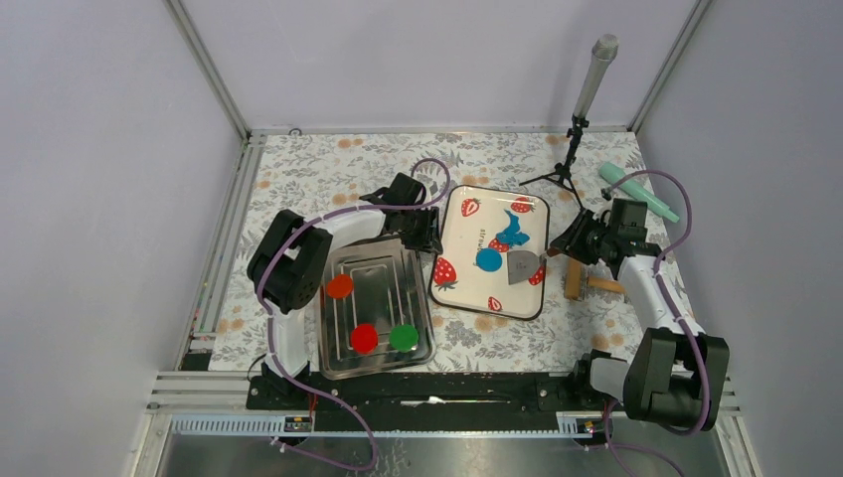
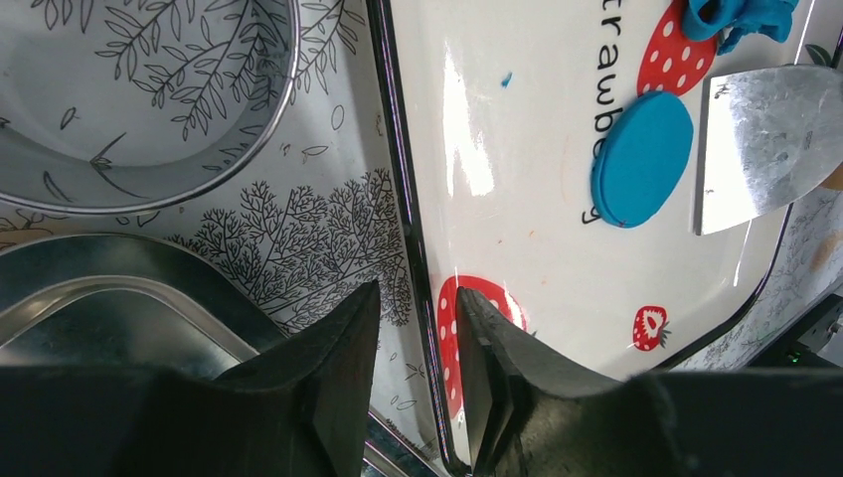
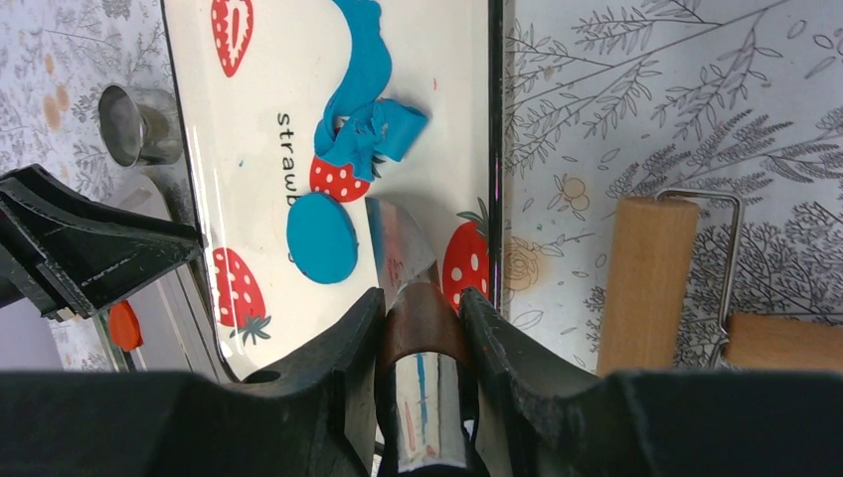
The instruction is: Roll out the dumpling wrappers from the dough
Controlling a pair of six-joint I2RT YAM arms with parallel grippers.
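On tray [image 1: 465, 290]: flat dough disc [image 1: 487, 260] and ragged dough scrap [image 1: 514, 232], slightly apart. Right gripper [image 3: 420, 298] clamps scraper [image 3: 398, 248] handle, blade just beside disc. Left gripper [image 2: 418, 298] fingers narrowly apart astride tray rim; can't tell if pinching. Both pieces likely soft, light, sticky, tear-prone: slide blade underneath, don't pinch.

Blue dough on strawberry print.
The soft bright-blue modelling-clay dough [image 1: 513, 231] matches the bright-blue round clay disc [image 1: 487, 259]; the glossy white rectangular tray [image 1: 459, 243] shows red strawberries, black lettering and a dark rim. The silver rectangular metal tray [image 1: 383, 268] holds an orange round disc [image 1: 340, 286], a red round disc [image 1: 364, 338] and a green round disc [image 1: 403, 338]. The white cloth surface [image 1: 328, 169] carries grey leaves and orange blooms. The shiny silver metal scraper [image 1: 518, 266] has a brown handle.
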